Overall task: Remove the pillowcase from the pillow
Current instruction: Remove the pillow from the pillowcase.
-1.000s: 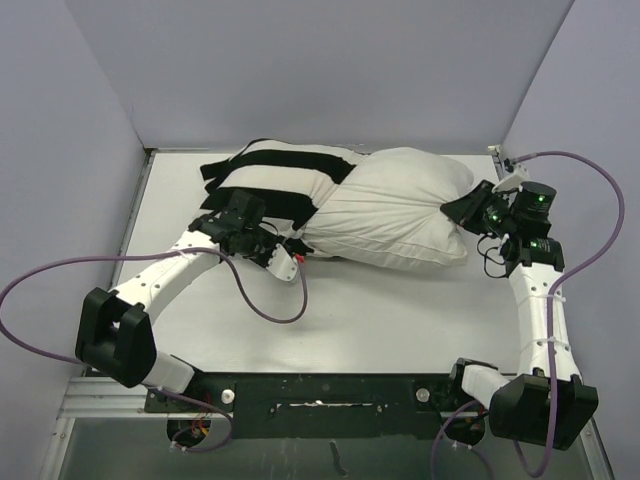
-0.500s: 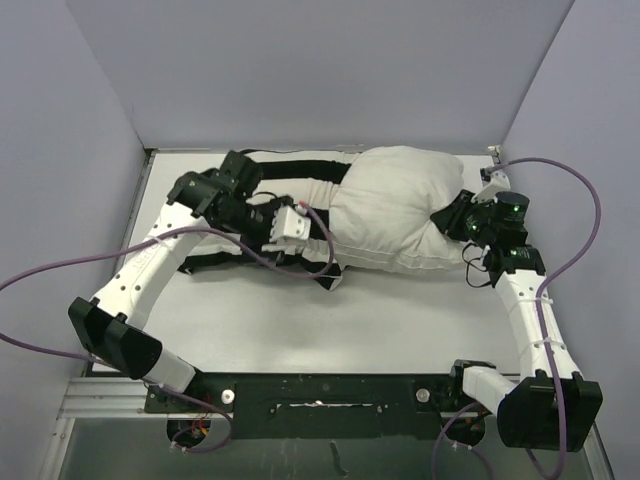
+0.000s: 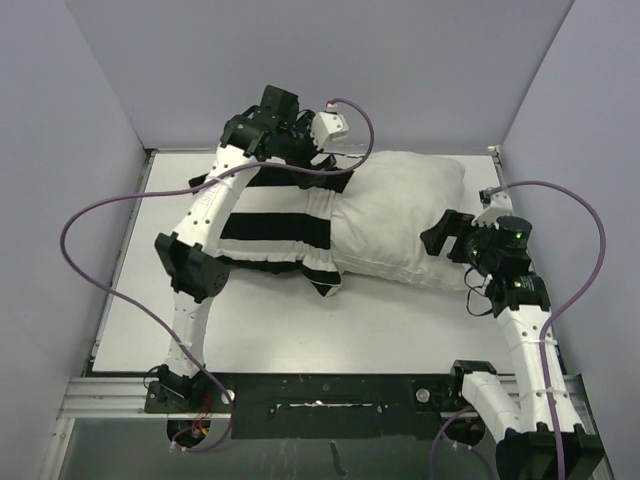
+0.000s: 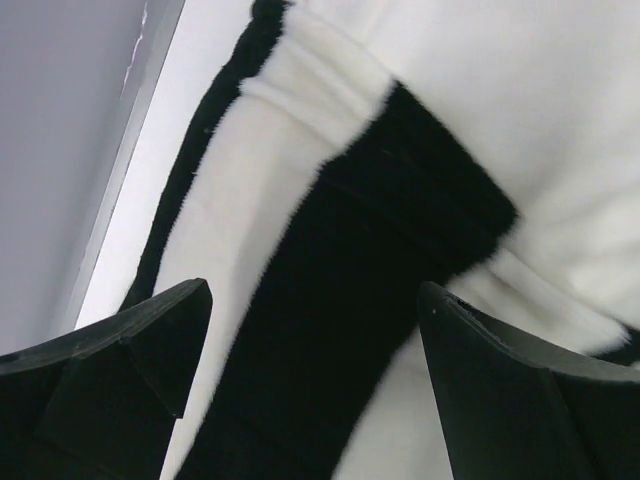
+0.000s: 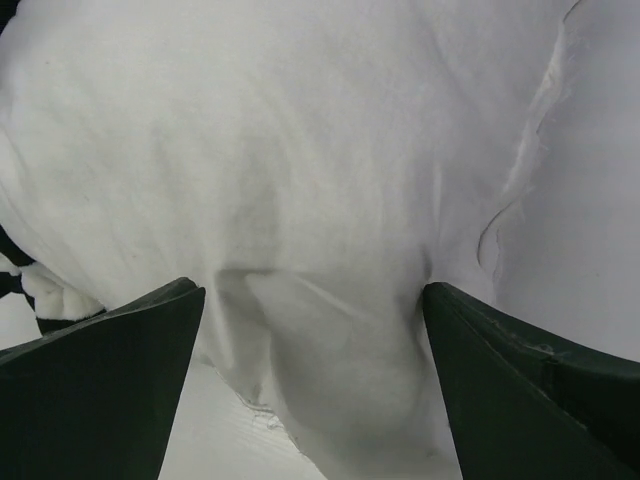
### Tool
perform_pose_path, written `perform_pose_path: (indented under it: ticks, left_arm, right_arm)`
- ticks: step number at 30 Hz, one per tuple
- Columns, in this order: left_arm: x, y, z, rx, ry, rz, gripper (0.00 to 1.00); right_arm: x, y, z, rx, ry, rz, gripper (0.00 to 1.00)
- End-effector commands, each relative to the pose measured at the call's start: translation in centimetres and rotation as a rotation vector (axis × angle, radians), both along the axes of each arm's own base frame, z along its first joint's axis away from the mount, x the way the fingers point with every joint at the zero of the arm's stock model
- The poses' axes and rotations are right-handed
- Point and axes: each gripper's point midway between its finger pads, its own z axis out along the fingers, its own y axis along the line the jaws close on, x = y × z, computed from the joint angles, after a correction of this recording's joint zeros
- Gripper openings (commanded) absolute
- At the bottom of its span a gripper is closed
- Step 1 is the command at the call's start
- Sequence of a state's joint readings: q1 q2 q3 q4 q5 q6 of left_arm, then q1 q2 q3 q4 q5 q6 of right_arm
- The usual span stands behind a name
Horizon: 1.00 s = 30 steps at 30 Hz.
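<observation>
The black-and-white striped fabric pillowcase [image 3: 270, 215] lies bunched at the left of the white counter [image 3: 400, 320], sheathing only the left end of the plump plain white pillow [image 3: 400, 215]. Both pincers are spread wide with nothing gripped: left pincer [image 4: 312, 295] over the stripes, right pincer [image 5: 312, 290] at the pillow's bare corner. Risk: pulling the case with the pillow unclamped would likely drag the whole bundle. Jaw gaps are shown best by the wrist views, remaining overlap only from above.

Striped pillowcase [image 3: 268, 215] half off white pillow [image 3: 400, 212]
</observation>
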<state>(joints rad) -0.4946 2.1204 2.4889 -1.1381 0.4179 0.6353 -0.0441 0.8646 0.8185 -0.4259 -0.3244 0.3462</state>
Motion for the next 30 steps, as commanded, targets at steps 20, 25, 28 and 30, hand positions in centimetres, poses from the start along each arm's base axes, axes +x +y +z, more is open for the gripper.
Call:
perform_pose_path:
  ticks: [20, 25, 28, 30]
  left_arm:
    - [-15.1, 3.3, -14.6, 0.103, 0.419, -0.074, 0.3]
    - [-17.2, 4.2, -15.5, 0.121, 0.453, -0.075, 0.3]
    - [-17.3, 4.4, -15.4, 0.126, 0.456, -0.077, 0.3]
    - [-17.3, 4.4, -15.2, 0.131, 0.455, -0.083, 0.3]
  right_arm:
    - [10.1, -5.8, 6.5, 0.176, -0.102, -0.302, 0.98]
    - [11.6, -3.9, 4.9, 0.232, -0.076, -0.265, 0.98]
    - [12.6, -1.5, 5.6, 0.331, -0.145, -0.171, 0.98]
    - [13.5, 0.1, 6.1, 0.386, -0.158, -0.108, 0.98]
